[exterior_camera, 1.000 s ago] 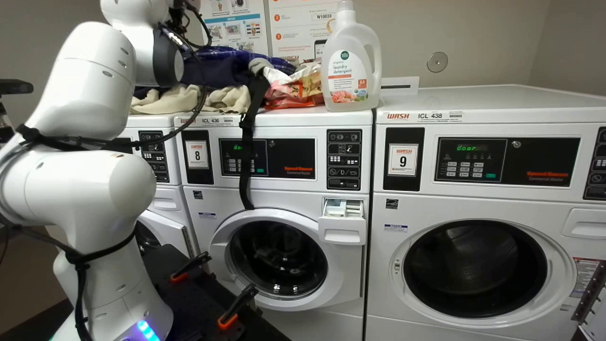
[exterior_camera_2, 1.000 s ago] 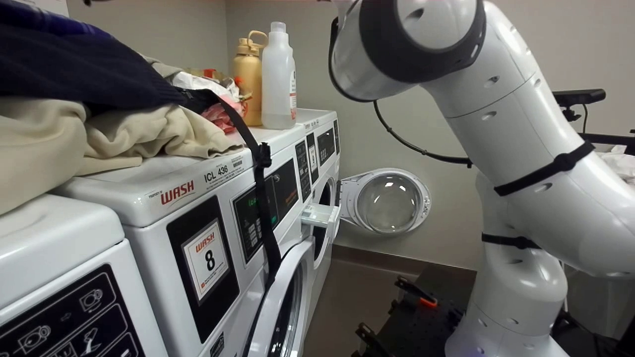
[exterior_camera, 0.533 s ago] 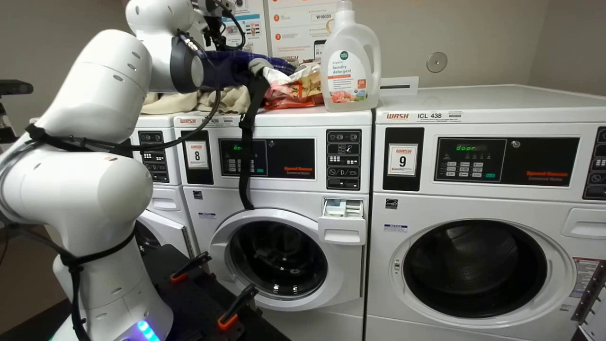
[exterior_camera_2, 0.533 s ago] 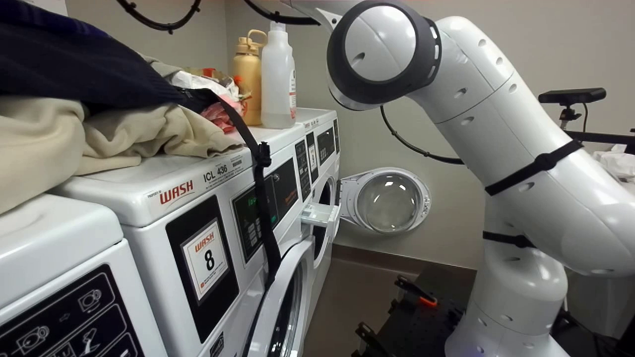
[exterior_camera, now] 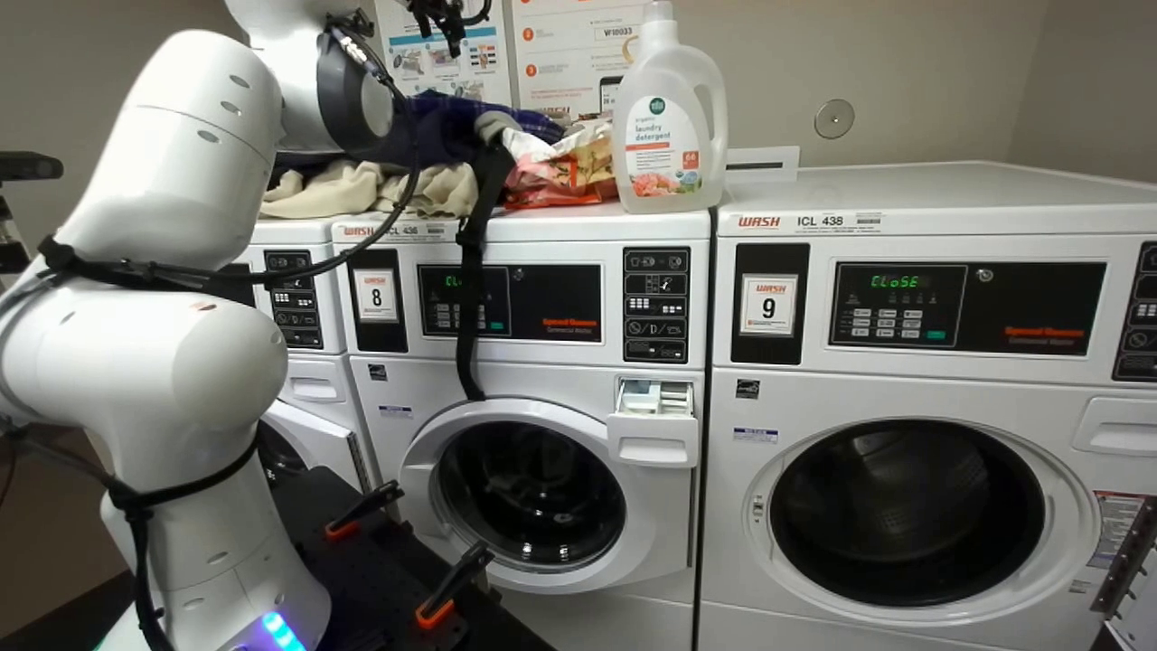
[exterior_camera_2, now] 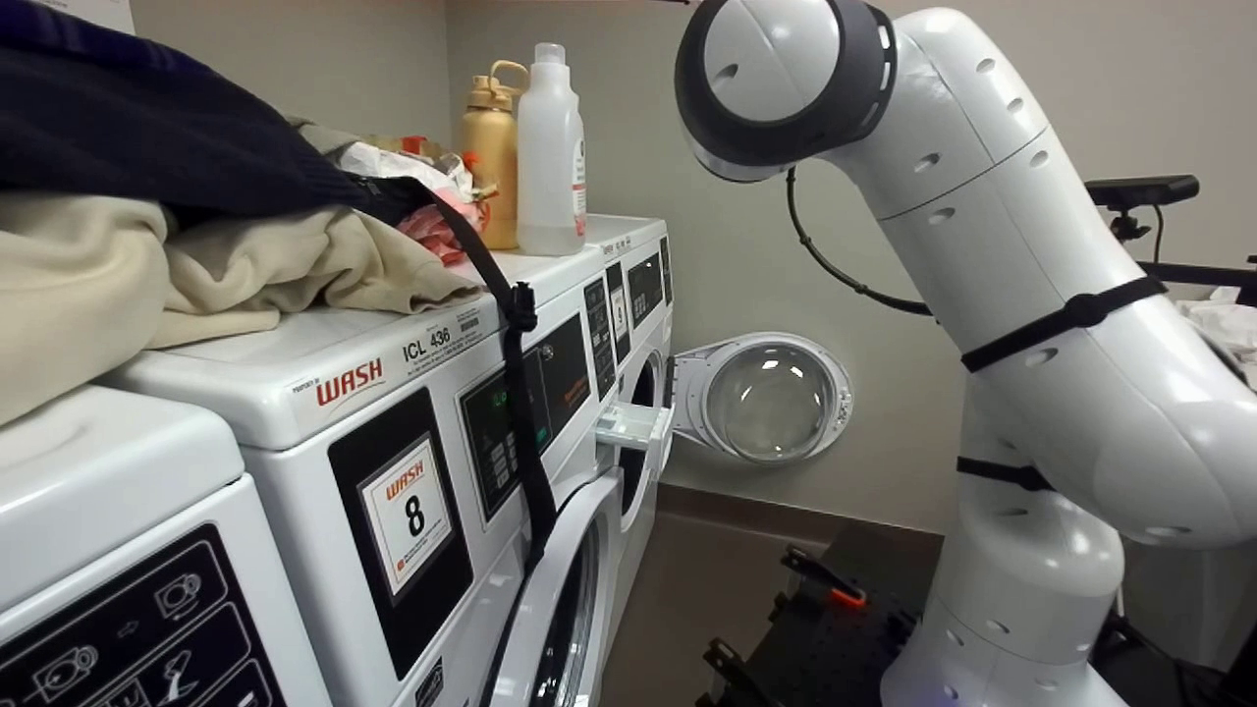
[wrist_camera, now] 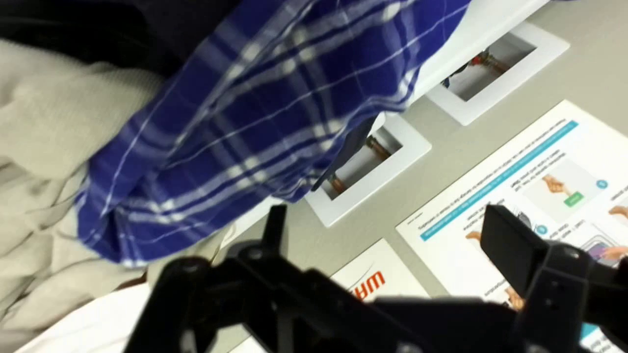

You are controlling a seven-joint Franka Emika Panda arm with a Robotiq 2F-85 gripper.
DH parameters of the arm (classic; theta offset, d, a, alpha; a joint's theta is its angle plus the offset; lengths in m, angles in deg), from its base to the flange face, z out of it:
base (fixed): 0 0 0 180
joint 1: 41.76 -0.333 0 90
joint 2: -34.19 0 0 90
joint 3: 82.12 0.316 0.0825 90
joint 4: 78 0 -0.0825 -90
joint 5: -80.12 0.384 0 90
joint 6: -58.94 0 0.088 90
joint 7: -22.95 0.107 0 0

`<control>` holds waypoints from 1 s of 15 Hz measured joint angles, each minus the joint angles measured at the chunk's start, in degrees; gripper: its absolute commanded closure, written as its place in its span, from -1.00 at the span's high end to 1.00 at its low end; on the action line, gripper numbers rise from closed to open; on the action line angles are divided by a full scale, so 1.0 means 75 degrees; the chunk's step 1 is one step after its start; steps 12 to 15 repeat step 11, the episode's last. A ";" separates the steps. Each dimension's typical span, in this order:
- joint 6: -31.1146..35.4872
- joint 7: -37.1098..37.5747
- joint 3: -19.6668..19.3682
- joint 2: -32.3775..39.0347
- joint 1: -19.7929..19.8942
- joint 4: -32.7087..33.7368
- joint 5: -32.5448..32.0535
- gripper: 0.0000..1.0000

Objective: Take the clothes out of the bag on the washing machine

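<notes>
The clothes lie heaped on the washing machine (exterior_camera: 560,380): a blue plaid cloth (wrist_camera: 274,113), a dark navy cloth (exterior_camera_2: 147,128) and cream fabric (exterior_camera_2: 265,245). A black strap (exterior_camera: 472,289) with a buckle hangs from the heap down the machine's front. The bag itself I cannot tell apart from the fabric. In the wrist view my gripper (wrist_camera: 385,213) stands wide open, with only wall and posters showing between its fingers. The plaid cloth hangs free of it to the left. In an exterior view the gripper (exterior_camera: 452,41) is at the top edge, above the heap.
A detergent jug (exterior_camera: 669,127), a tan bottle (exterior_camera_2: 491,157) and a pink package (exterior_camera: 560,172) stand beside the heap. Posters (wrist_camera: 515,196) hang on the wall behind. A detergent drawer (exterior_camera: 653,438) sticks out, and a round machine door (exterior_camera_2: 771,398) is swung out.
The arm first swung right and lower over the heap, as seen in an exterior view, then rose. The clothes look unmoved there. The machine displays switched from "door" to "close".
</notes>
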 measured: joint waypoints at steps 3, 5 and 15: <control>-0.0171 -0.0058 -0.0307 -0.0359 0.0149 -0.0008 -0.0432 1.00; -0.0309 -0.0182 -0.0523 -0.0534 0.0298 -0.0011 -0.0699 1.00; -0.0801 -0.0468 -0.0850 -0.0800 0.0918 -0.0012 -0.0977 1.00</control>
